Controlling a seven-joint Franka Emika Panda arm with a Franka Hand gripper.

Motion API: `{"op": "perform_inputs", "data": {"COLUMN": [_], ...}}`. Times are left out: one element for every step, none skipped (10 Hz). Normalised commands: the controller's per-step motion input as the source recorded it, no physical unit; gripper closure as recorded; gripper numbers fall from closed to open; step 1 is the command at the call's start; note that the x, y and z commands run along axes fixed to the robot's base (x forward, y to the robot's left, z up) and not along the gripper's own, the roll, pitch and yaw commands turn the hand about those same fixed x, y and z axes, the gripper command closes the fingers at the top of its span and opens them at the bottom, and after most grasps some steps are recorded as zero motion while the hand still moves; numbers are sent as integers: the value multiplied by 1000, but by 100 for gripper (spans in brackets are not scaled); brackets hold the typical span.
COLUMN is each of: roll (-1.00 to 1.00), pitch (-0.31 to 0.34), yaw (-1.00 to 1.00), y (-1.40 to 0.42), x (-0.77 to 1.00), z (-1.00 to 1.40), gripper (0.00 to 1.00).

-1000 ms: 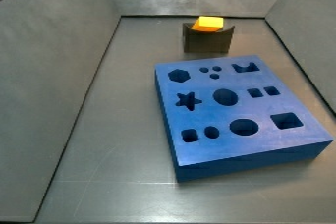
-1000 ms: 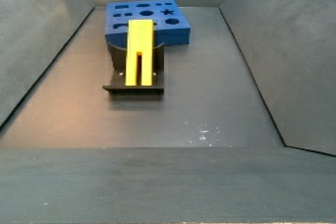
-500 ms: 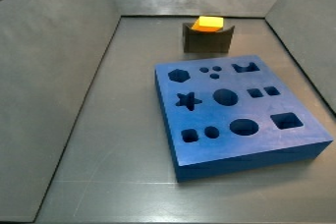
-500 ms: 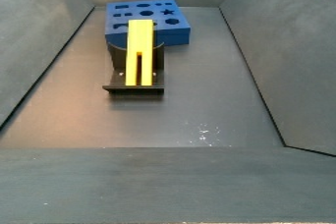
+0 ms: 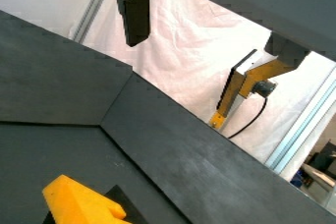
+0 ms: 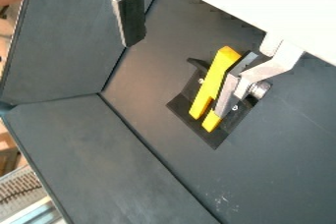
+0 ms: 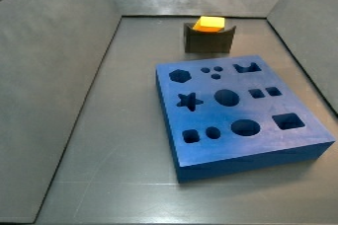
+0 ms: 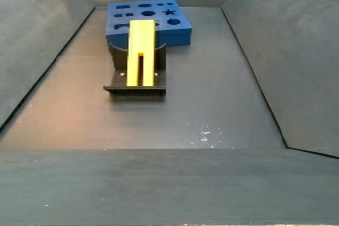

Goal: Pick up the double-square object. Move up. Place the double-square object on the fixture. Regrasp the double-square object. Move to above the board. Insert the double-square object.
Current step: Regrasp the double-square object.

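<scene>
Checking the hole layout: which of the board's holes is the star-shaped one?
On the board, the star hole sits midway along a side edge, between the hexagon and a square hole. The gripper is high above, open.

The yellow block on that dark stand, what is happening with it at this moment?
Nothing grips it now. The bright yellow grooved block with the orange end rests on the small dark fixture, in front of the thick blue board with shaped holes. In a wrist view the gripper is up above the block, apart from it, fingers spread with nothing between them.
</scene>
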Motion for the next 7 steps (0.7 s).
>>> {"op": "perform_inputs", "data": {"roll": [167,153,161,157,137,106,80], "pitch": [32,8,-92,-98,-133,-149,-154], "yaw": [241,223,172,145,92,55,9], "y": [-44,-50,46,47,44,40,39], "x": [87,80,34,35,44,49,50], "z": [-9,-5,-1000,-1000,-1000,-1000,-1000], "gripper": [0,0,0,0,0,0,0]}}
